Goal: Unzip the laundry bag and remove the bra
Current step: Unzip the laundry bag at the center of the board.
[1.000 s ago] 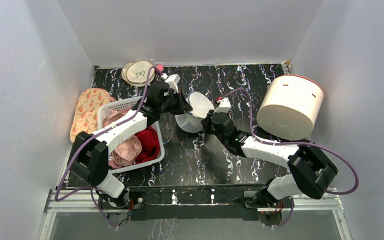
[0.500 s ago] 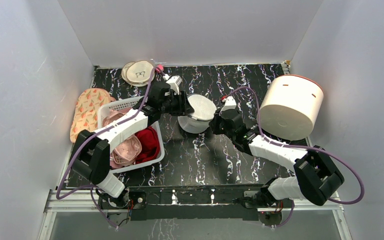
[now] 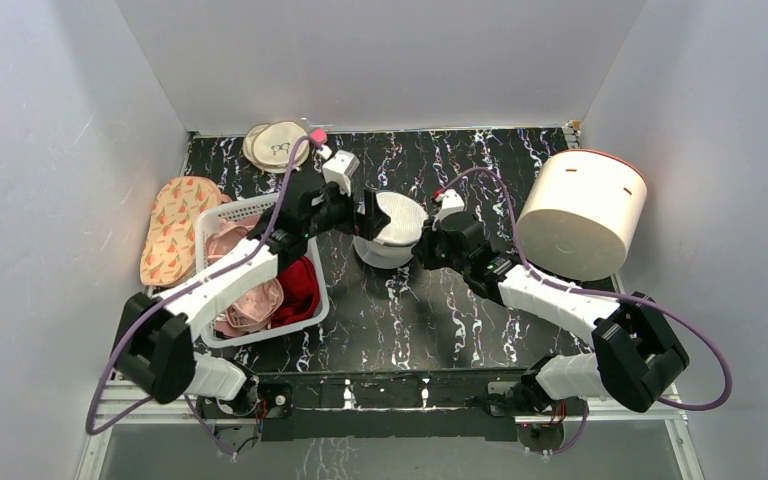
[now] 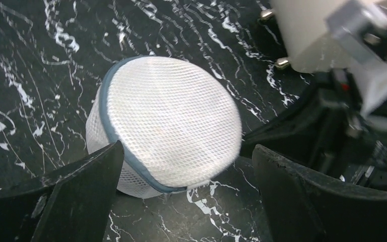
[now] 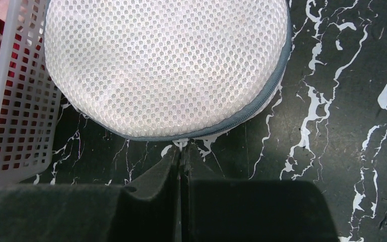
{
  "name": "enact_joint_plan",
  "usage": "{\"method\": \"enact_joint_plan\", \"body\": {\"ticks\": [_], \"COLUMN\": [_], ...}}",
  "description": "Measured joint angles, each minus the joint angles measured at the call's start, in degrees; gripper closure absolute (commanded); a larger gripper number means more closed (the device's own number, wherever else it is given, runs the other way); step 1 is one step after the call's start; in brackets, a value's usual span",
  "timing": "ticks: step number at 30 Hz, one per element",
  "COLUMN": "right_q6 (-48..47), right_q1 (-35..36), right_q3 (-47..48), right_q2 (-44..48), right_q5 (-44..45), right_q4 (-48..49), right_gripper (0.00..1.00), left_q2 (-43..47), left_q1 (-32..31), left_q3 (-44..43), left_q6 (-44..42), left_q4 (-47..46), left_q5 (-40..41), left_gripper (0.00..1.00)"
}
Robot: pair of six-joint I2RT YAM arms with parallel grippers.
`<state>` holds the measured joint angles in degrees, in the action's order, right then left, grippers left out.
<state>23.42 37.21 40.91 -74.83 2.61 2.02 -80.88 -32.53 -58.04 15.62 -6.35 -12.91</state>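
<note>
The laundry bag (image 3: 394, 222) is a white mesh pod with a grey-blue zipper rim, tilted on the black marble table. My left gripper (image 3: 368, 216) stands wide open at its left side; in the left wrist view the bag (image 4: 166, 121) fills the gap between the fingers (image 4: 80, 196) of the gripper (image 4: 186, 156). My right gripper (image 3: 423, 243) is at the bag's right side. In the right wrist view it (image 5: 180, 154) is shut on the small white zipper pull (image 5: 181, 143) under the bag's rim (image 5: 166, 65). The bra is hidden.
A white basket (image 3: 222, 215) with pink and red garments sits left of the bag, its wall (image 5: 20, 116) close to the mesh. A big cream drum (image 3: 582, 212) lies at the right. Beige discs (image 3: 278, 145) and a carrot-print pad (image 3: 173, 225) lie at the back left.
My left gripper has opened, letting go of the bag, and drawn back a little. The right gripper stays shut on the zipper pull. The bag stayed about where it was.
</note>
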Motion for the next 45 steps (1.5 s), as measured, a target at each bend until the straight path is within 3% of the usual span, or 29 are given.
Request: {"method": "enact_joint_plan", "body": {"ticks": [5,11,14,19,23,26,31,39,45], "right_q6": [-0.68,-3.21,-4.04,-4.57,-5.18,-5.38,-5.55,-5.33,-5.20], "right_q1": [0.00,-0.07,-0.11,-0.13,-0.13,-0.15,-0.15,-0.15,-0.15], "right_q3": [1.14,3.15,3.34,3.34,3.34,3.34,3.34,3.30,3.23], "right_q2": [0.00,0.00,0.00,0.00,0.00,0.00,0.00,0.00,0.00], "right_q5": [-2.23,-6.34,-8.57,-12.66,-14.62,-15.50,-16.33,-17.62,-17.42], "right_q4": [-1.70,-2.16,-2.16,-2.25,-2.32,-2.64,-3.28,-3.21,-3.23], "right_gripper": [1.00,1.00,1.00,1.00,1.00,1.00,1.00,1.00,1.00], "left_q2": [7.63,7.21,7.26,7.26,6.88,5.68,3.26,3.10,0.74], "left_q1": [-1.62,-5.40,-8.20,-11.28,-11.98,-12.26,-12.46,-13.81,-13.97], "left_q3": [10.82,14.71,15.65,17.59,17.75,17.44,16.48,16.46,15.30], "left_q6": [-8.79,-22.08,-28.70,-35.21,-38.01,-39.01,-39.34,-40.52,-40.48], "left_q4": [-11.52,-12.85,-12.81,-13.38,-13.90,-14.38,-13.79,-14.64,-13.79], "left_q5": [-4.72,-10.08,-8.90,-3.89,-0.37,1.62,3.26,5.60,6.47], "left_gripper": [0.11,0.21,0.32,0.32,0.37,0.46,0.48,0.62,0.76]}}
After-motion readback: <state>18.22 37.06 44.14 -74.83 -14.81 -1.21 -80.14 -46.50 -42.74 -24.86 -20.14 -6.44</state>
